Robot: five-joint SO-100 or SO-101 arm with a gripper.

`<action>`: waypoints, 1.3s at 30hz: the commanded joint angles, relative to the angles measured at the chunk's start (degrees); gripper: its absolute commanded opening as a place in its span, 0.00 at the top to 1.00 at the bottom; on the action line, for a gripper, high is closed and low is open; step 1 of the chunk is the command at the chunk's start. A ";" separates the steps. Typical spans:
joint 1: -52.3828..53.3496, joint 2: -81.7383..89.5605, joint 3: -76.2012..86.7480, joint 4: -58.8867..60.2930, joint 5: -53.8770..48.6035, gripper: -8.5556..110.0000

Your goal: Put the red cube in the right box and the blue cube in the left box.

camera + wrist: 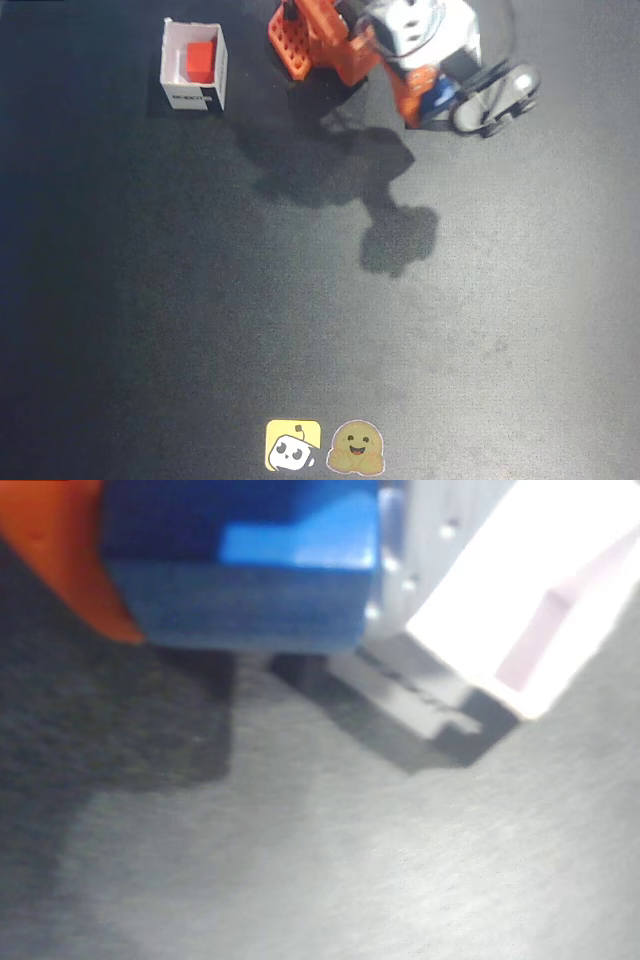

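In the fixed view a white box (193,68) at far left holds the red cube (201,62). Right of it, the gripper (440,95) pinches the blue cube (240,570), close beside another white box (520,590) in the wrist view

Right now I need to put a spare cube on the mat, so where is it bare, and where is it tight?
In the fixed view, the dark mat lies bare from the arm's shadow down to the two stickers, and along both sides. It is crowded along the top: the white card box holding the orange-red cube, and the orange arm.
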 commanded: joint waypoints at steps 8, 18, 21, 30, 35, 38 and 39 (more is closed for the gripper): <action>-13.54 -5.63 -4.48 -1.23 1.49 0.84; -22.06 -6.94 -4.48 -0.53 2.46 0.83; -22.41 -6.94 -4.31 -0.35 1.58 0.83; -23.20 -6.15 -2.37 0.44 -0.35 0.83; -23.64 -4.57 -1.05 0.44 -0.35 0.83; -23.64 -3.60 -0.70 -0.09 -0.35 0.82; -23.73 -3.52 -0.70 -0.44 -0.70 0.81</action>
